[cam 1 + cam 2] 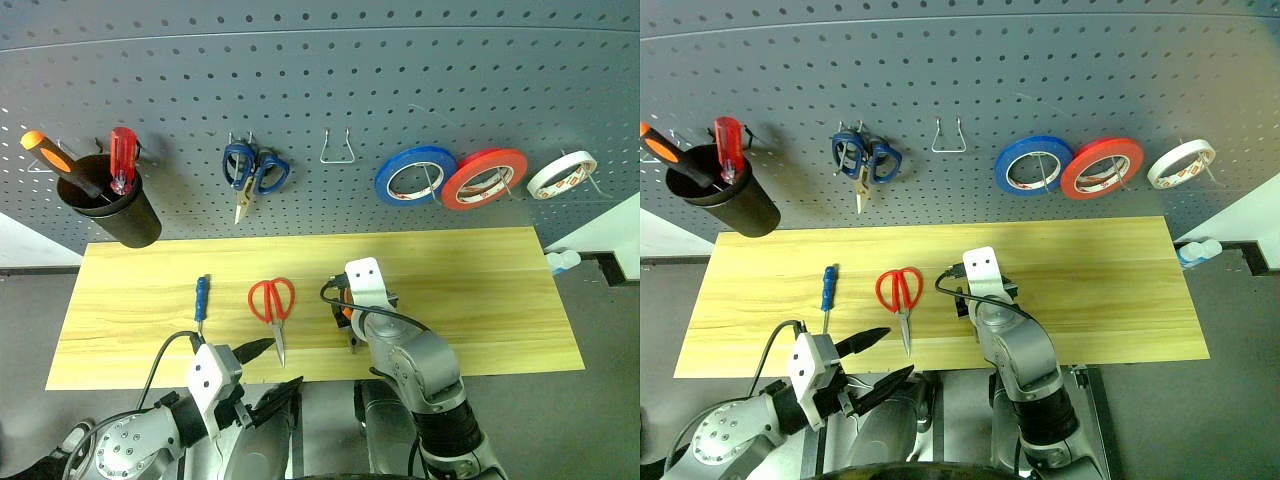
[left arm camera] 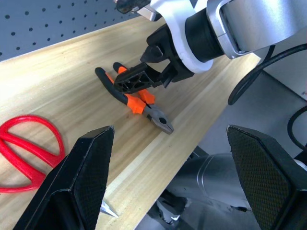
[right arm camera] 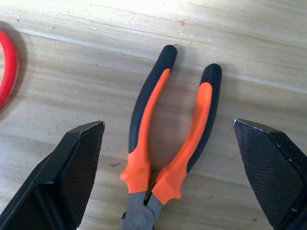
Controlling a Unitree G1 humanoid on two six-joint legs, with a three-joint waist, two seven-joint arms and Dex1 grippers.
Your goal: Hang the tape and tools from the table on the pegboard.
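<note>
No brand or writing can be read on anything here; the white tape roll (image 1: 562, 174) shows only a reddish print on its core, too small to make out. That roll hangs on a hook at the right end of the pegboard (image 1: 330, 70), beside a red roll (image 1: 484, 178) and a blue roll (image 1: 414, 174), with blue-handled scissors (image 1: 250, 172) and a black cup (image 1: 112, 205) of two larger screwdrivers further left. On the desk (image 1: 480, 290) the pliers (image 3: 165, 143) lie near the front edge about midway along it, orange-and-black handles pointing toward the back edge and the nose toward the front. The right pincer (image 3: 168, 172) is poised just above them with its fingers spread wide, one on each side of the handles and not touching them. The red-handled scissors (image 1: 272, 305) lie just left of the pliers, blades toward the front edge, and the slim blue-handled screwdriver (image 1: 201, 300) lies left of those. The left pincer (image 2: 168, 182) hangs off the front edge of the desk, near the scissor tips, its fingers likewise wide apart and holding nothing.
</note>
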